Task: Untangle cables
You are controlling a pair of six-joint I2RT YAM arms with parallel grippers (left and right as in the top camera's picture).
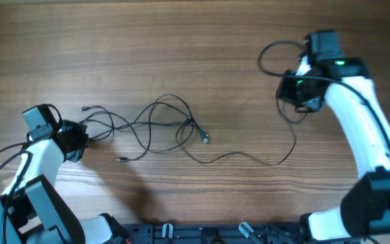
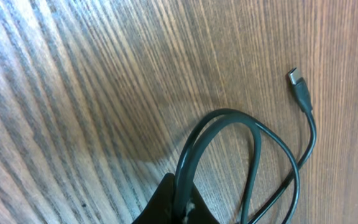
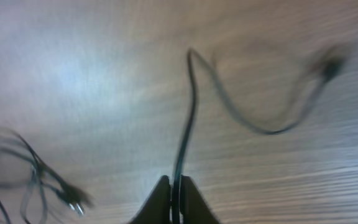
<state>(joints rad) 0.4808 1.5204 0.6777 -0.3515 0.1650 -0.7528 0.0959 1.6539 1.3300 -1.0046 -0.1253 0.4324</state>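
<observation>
The cables [image 1: 161, 125] are thin dark cords lying in loose, crossing loops on the wooden table, with small plug ends showing. My left gripper [image 1: 81, 133] is at their left end, shut on a doubled loop of cable [image 2: 225, 118]. A free plug [image 2: 297, 81] lies beyond it. My right gripper [image 1: 293, 107] is at the right, shut on one strand [image 3: 188, 124] that trails down and left to the bunch. In the blurred right wrist view this strand curves right to a dark plug [image 3: 331, 65], and the tangle [image 3: 39, 177] lies at lower left.
The wooden table [image 1: 181, 41] fills the view. A thicker black wire loop [image 1: 269, 57] hangs by the right arm's wrist. The arm bases and a black rail [image 1: 202, 234] line the front edge.
</observation>
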